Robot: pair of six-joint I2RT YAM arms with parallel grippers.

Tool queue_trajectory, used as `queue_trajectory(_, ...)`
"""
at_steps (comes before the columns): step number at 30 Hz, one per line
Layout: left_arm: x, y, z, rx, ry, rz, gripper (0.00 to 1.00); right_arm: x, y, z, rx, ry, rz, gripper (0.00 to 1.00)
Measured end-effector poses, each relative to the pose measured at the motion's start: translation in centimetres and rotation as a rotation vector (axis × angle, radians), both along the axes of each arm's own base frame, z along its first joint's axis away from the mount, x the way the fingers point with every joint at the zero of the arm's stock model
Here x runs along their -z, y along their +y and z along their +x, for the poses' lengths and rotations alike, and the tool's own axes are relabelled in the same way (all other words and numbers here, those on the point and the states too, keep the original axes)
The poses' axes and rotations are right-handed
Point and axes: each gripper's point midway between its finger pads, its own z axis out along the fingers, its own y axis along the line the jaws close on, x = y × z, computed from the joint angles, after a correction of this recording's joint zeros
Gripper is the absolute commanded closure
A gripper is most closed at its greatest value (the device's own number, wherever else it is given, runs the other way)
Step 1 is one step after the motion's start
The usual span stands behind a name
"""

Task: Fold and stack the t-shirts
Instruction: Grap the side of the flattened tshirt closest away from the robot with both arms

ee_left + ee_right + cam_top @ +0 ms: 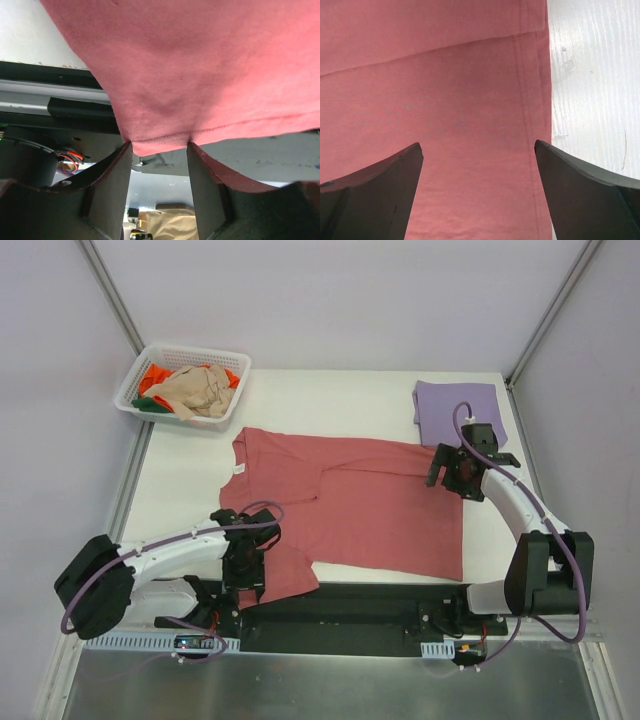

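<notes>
The dusty rose-red t-shirt (370, 505) lies spread flat across the middle of the white table. My left gripper (248, 582) is at its near-left sleeve by the table's front edge. In the left wrist view the jaws (157, 145) stand open, with the sleeve's stitched hem (165, 139) between the fingertips. My right gripper (450, 472) hovers open over the shirt's far right corner. In the right wrist view (479, 147) it is above flat red cloth (445, 75) beside the hem seam. A folded lavender purple t-shirt (460, 405) lies at the back right.
A white lattice basket (135, 380) at the back left holds a beige shirt (200, 390), an orange one (158, 375) and a green one (150, 403). Black arm bases and a rail (340, 605) run along the front edge. Bare table (590, 100) shows right of the hem.
</notes>
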Motion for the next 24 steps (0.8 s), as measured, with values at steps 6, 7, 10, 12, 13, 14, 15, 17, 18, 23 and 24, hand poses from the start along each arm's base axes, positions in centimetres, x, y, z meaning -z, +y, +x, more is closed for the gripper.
queue_trajectory(6, 0.5, 0.5, 0.5, 0.007, 0.015, 0.093, 0.81, 0.2, 0.0, -0.2, 0.000, -0.002, 0.000, 0.04)
queue_trajectory(7, 0.5, 0.6, 0.5, 0.012, 0.020, 0.103, 0.95, 0.2, 0.0, -0.3, 0.001, -0.004, 0.000, 0.04)
queue_trajectory(10, 0.8, 0.5, 0.3, 0.030, 0.029, 0.118, 1.00, 0.0, -0.2, -0.6, 0.008, -0.018, -0.008, 0.04)
queue_trajectory(12, 0.9, 0.4, 0.3, 0.040, 0.029, 0.119, 1.00, -0.1, -0.5, -1.0, 0.024, -0.029, -0.011, 0.04)
queue_trajectory(13, 0.9, 0.4, 0.3, 0.042, 0.029, 0.119, 1.00, -0.2, -0.6, -1.3, 0.038, -0.035, -0.008, 0.04)
queue_trajectory(14, 0.9, 0.3, 0.3, 0.045, 0.025, 0.118, 1.00, -0.3, -0.7, -1.5, 0.049, -0.042, -0.006, 0.04)
queue_trajectory(15, 0.7, 0.1, 0.6, 0.048, 0.015, 0.113, 1.00, -0.5, -0.8, -1.8, 0.068, -0.051, 0.000, 0.04)
queue_trajectory(17, 0.1, -0.5, 1.6, 0.060, -0.024, 0.092, 1.00, -0.9, -1.2, -2.5, 0.110, -0.069, 0.015, 0.04)
queue_trajectory(18, -0.4, -1.2, 2.3, 0.066, -0.054, 0.068, 1.00, -1.2, -1.4, -2.9, 0.131, -0.077, 0.021, 0.04)
queue_trajectory(23, -3.5, -5.2, 7.1, 0.106, -0.259, -0.071, 1.00, -1.9, -1.7, -6.0, 0.209, -0.097, 0.051, 0.04)
queue_trajectory(24, -4.2, -6.0, 8.1, 0.112, -0.300, -0.096, 1.00, -1.9, -1.6, -6.8, 0.219, -0.094, 0.062, 0.04)
